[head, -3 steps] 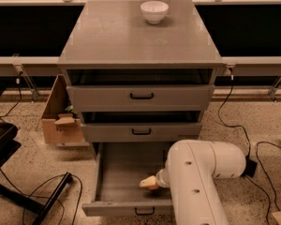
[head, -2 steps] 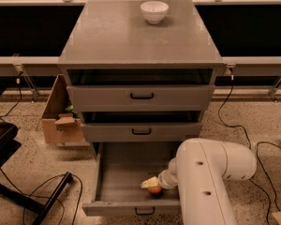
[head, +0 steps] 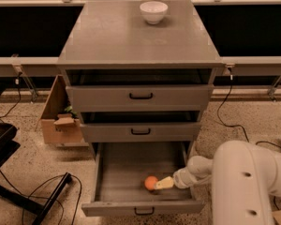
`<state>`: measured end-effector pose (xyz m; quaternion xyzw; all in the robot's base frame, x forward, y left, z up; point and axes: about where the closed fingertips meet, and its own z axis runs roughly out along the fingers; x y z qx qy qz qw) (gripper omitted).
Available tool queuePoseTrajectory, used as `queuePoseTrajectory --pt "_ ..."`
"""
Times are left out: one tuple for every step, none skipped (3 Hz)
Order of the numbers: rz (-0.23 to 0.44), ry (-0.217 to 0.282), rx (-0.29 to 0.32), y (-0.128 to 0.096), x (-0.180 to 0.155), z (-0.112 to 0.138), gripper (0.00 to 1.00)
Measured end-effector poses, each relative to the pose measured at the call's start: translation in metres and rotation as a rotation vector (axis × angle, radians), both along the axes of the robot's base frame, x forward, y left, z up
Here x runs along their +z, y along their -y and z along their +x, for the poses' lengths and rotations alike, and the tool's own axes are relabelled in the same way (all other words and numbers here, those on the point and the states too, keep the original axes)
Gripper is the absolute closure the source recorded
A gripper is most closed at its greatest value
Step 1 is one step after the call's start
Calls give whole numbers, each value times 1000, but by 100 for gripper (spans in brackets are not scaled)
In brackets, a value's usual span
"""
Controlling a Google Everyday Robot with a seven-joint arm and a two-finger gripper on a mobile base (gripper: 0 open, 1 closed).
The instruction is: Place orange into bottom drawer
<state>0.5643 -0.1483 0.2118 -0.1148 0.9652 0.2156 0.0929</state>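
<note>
I see orange point(head: 151, 183) lying inside open bottom drawer point(head: 119, 172), gripper point(head: 162, 183) just beside it; grip state I cannot tell

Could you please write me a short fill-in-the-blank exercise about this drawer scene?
1. The bottom drawer stands ____.
2. The orange lies ____ it, right beside the gripper.
3. The white bowl sits on ____ of the cabinet.
Missing words: open; inside; top.
</note>
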Motion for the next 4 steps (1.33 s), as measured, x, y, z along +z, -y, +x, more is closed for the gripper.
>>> queuePoseTrajectory --pt "33 73 60 58 50 16 0" --pt "47 173 140 137 129 46 0" --pt "44 167 202 182 196 17 0" --pt "-9 170 219 215 259 -33 0"
